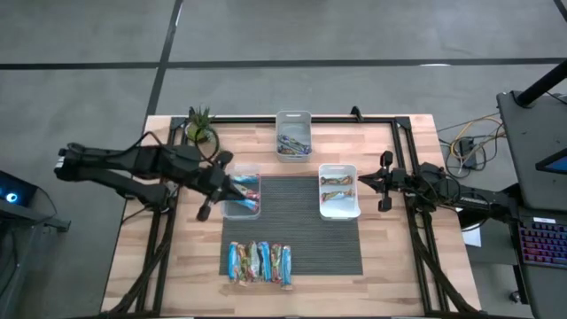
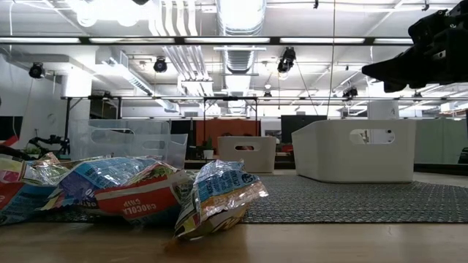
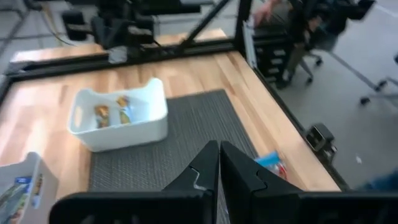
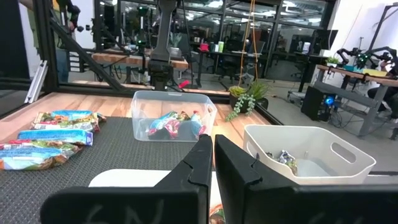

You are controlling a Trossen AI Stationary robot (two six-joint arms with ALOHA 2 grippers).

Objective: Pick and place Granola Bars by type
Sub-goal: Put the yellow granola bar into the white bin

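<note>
Starting at the left of the high view: left gripper [image 1: 232,188] hovering over the clear bin [image 1: 241,210] at centre-left, fingers pressed fully together, holding nothing. Inside that bin, a few blue and reddish bars [image 1: 247,190] lying. Below it, at lower centre, the remaining Granola Bars [image 1: 260,262] waiting in a row on the dark ribbed mat [image 1: 301,232], touching one another. Further right, a white bin [image 1: 338,190] with brownish bars, and at upper centre a grey bin [image 1: 293,136] also holding some. Right gripper [image 1: 364,181] resting just beside the white bin, also pinched completely, empty.

Possibly going wrong: with wrappers so shiny and packed together, taking two at once or slipping; mixing types too, since the colours are looking similar.

Standing on a light wooden table [image 1: 390,266], a small plant [image 1: 200,126] at its upper-left corner. Around it, grey floor, cables at the right; behind, an open workshop with desks and ceiling pipes.
</note>
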